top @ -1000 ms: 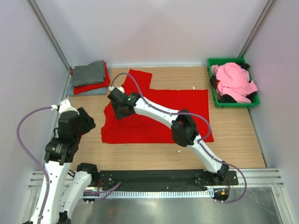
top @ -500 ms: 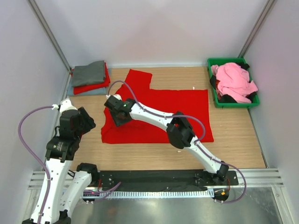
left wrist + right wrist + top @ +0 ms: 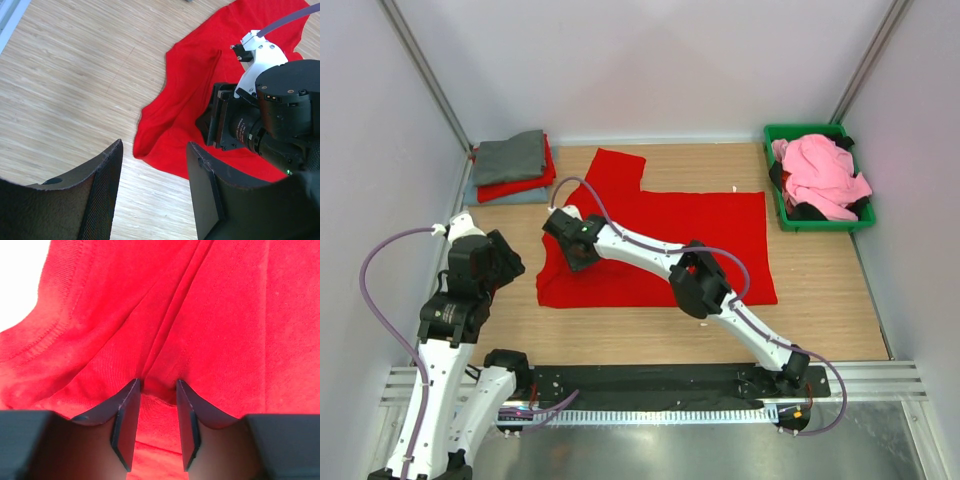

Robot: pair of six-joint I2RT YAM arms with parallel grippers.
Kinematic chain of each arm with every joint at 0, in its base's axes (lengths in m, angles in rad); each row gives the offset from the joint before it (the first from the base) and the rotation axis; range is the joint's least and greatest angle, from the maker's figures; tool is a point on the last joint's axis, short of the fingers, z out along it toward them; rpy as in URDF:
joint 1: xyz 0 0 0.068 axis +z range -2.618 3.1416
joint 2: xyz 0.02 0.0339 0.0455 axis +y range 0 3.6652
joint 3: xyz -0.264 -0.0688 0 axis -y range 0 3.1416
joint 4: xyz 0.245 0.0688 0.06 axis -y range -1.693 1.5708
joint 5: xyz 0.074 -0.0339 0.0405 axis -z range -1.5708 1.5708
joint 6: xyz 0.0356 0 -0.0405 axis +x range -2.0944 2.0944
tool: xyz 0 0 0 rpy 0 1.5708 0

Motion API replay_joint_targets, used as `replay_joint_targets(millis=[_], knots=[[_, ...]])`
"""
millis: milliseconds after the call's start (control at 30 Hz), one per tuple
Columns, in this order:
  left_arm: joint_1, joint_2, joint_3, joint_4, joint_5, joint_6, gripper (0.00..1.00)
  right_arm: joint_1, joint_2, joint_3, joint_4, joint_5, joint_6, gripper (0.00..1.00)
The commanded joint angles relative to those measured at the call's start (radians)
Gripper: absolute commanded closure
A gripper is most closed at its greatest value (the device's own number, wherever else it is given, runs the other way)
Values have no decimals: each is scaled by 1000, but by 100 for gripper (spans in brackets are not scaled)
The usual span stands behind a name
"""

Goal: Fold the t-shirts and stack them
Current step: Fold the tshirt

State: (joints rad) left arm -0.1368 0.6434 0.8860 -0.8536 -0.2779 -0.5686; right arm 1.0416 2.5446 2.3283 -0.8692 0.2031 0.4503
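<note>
Two jaws of the left gripper (image 3: 154, 170) are standing apart, holding nothing, over the table (image 3: 60, 75). Beyond, the right gripper (image 3: 158, 390) is closing on a thin ridge of the red t-shirt (image 3: 720, 225) lying mid-table. Such a shallow pinch is risking a slip on lifting, or creasing the cloth.

Pale lilac walls (image 3: 650, 60) around a light wooden tabletop (image 3: 820, 300)
</note>
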Motion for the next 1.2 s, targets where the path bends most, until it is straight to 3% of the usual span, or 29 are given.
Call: replay_joint_targets(millis=[0,167,667,933,1167], knots=[[8,-5,-1,27,-1,6,45,6,9,36,2,32,-4,62],[8,-1,-1,28,2,6,45,9,-10,29,1,45,-1,76],[8,9,-2,27,5,6,45,-3,-107,22,-24,111,-44,80],[8,13,-2,27,3,3,45,-29,-141,-17,-14,82,-53,74],[6,19,-1,25,2,4,45,-44,-148,-37,-5,84,-65,85]])
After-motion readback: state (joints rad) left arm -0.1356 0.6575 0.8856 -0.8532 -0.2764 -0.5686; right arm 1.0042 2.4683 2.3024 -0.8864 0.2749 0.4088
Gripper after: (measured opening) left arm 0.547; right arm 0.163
